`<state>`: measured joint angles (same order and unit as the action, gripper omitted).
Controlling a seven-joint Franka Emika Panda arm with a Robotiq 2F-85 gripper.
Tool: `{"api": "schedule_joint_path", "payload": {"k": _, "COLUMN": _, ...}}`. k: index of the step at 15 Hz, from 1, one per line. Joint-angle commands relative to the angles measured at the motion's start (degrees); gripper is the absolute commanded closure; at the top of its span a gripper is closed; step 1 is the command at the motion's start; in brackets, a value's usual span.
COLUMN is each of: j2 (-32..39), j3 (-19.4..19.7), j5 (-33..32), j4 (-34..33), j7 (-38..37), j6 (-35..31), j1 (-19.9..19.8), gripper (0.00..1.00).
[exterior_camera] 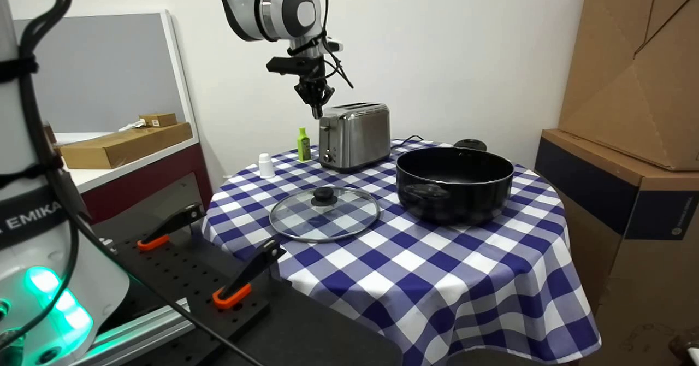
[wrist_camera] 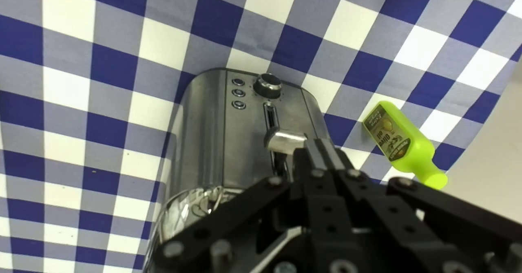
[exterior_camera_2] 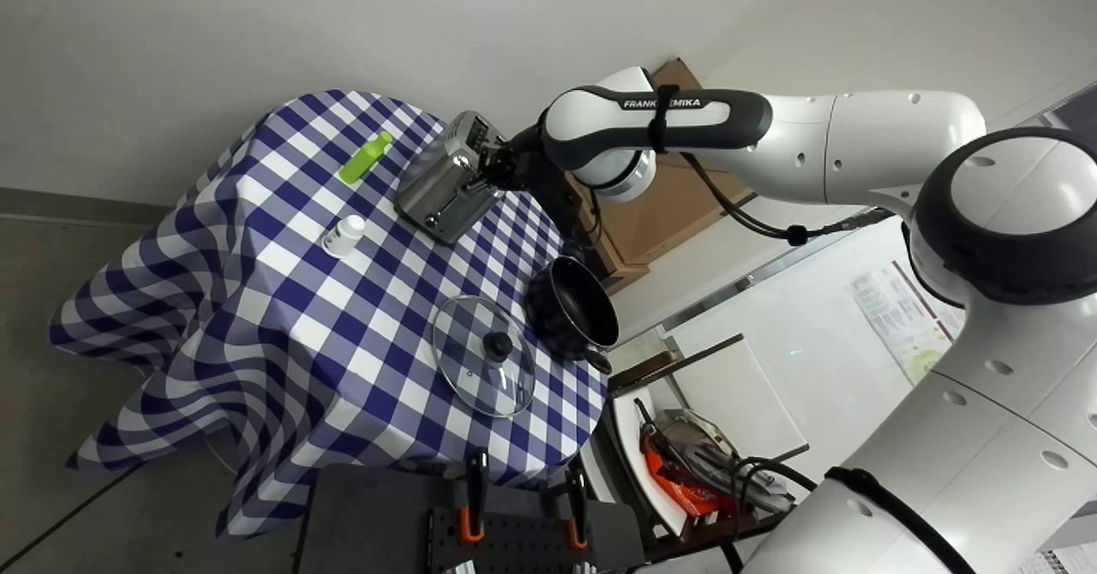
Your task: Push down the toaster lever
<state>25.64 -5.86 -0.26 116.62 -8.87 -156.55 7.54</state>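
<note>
The silver toaster [exterior_camera: 365, 136] stands upright at the back of the table; it also shows in an exterior view [exterior_camera_2: 441, 197] and the wrist view [wrist_camera: 204, 134]. Its metal lever [wrist_camera: 285, 141] sits partway along the dark vertical slot, with slot showing above and below it. The knob [wrist_camera: 268, 84] is lower on the same face. My gripper [wrist_camera: 322, 143] has both fingers together with nothing between them. In the wrist view the fingertips overlap the lever's outer end; I cannot tell if they touch. In an exterior view the fingertips [exterior_camera: 317, 116] point down by the toaster's upper front edge.
A green olive oil bottle [wrist_camera: 401, 140] and a white bottle [exterior_camera: 266, 165] stand near the toaster's front. A glass lid [exterior_camera: 300, 217] lies on the checkered cloth. A black pot [exterior_camera: 453, 196] stands beside it. A wall is behind the table.
</note>
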Motion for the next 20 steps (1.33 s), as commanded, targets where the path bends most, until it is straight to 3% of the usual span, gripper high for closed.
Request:
{"api": "schedule_joint_path", "payload": {"k": 1, "j2": 3.37, "j3": 2.30, "j5": -2.04, "j4": -2.66, "j7": -0.37, "j6": -1.29, "j1": 2.42, "gripper": 1.00}}
{"api": "schedule_joint_path", "payload": {"k": 10, "j2": 8.66, "j3": 5.72, "j5": -5.13, "j4": -6.44, "j7": -0.89, "j6": -3.77, "j1": 5.57, "gripper": 1.00}}
{"api": "schedule_joint_path", "payload": {"k": 20, "j2": 15.42, "j3": 5.49, "j5": -4.04, "j4": -8.42, "j7": 0.26, "j6": -4.28, "j1": 4.70, "gripper": 1.00}}
